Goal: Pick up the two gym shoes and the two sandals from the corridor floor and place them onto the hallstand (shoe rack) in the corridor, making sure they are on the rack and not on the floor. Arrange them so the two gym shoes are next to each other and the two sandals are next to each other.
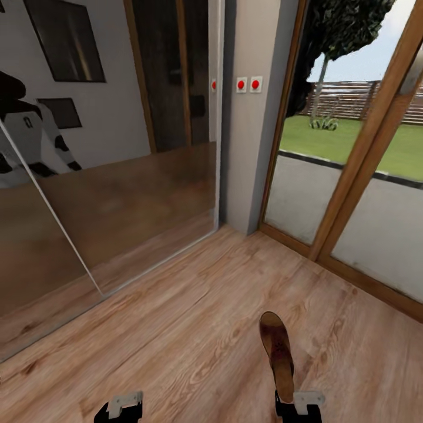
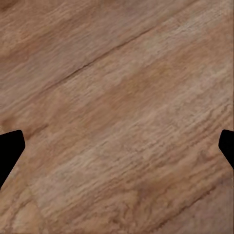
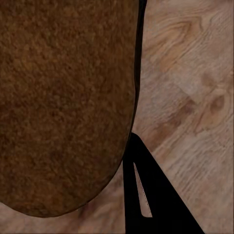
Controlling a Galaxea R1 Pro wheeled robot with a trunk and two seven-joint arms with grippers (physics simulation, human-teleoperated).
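Sandal (image 1: 277, 351): gripped in the clenched right gripper (image 1: 298, 405), raised above the corridor floor (image 1: 194, 329). Left gripper (image 2: 117, 151): fingers spread, nothing held. Step judged: carriage toward the hallstand; rack still to be found.

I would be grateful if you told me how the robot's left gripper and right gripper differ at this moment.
The right gripper is shut on a brown leather sandal that juts forward above the light brown wood-plank floor; the left gripper holds nothing. In the left wrist view its dark fingertips stand wide apart; in the right wrist view the sandal's brown surface lies against a dark finger. Both sit well above the floor.
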